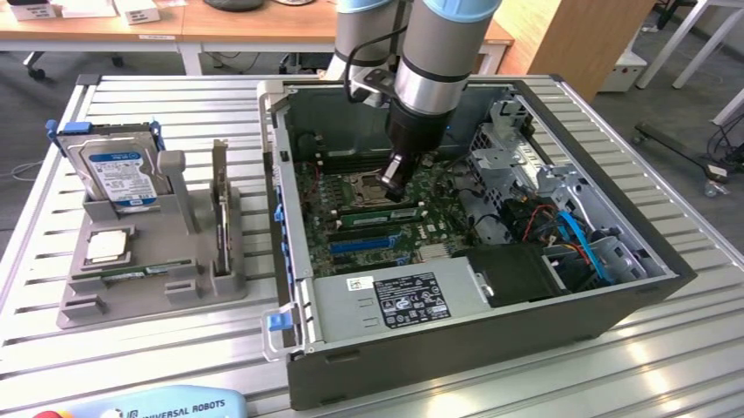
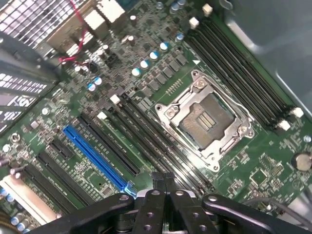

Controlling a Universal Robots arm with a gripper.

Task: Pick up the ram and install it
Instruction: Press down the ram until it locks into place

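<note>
My gripper [image 1: 395,190] reaches down inside the open computer case [image 1: 465,340], with its fingertips over the memory slots beside the empty processor socket [image 1: 362,185]. A long green ram stick [image 1: 389,212] stands on edge in a slot directly under the fingertips. In the wrist view the gripper [image 2: 163,179] is shut, its two black fingers pressed together with nothing green between them. They hover just over the black memory slots [image 2: 146,141] next to the socket [image 2: 207,119]. Whether the tips touch the ram I cannot tell.
A grey holder [image 1: 139,287] on the exterior view's left carries a hard drive [image 1: 117,170], a small square processor chip [image 1: 107,246] and a thin green strip [image 1: 122,275]. Inside the case are a power supply [image 1: 395,300], a drive cage [image 1: 511,157], cables and a blue slot [image 2: 95,156].
</note>
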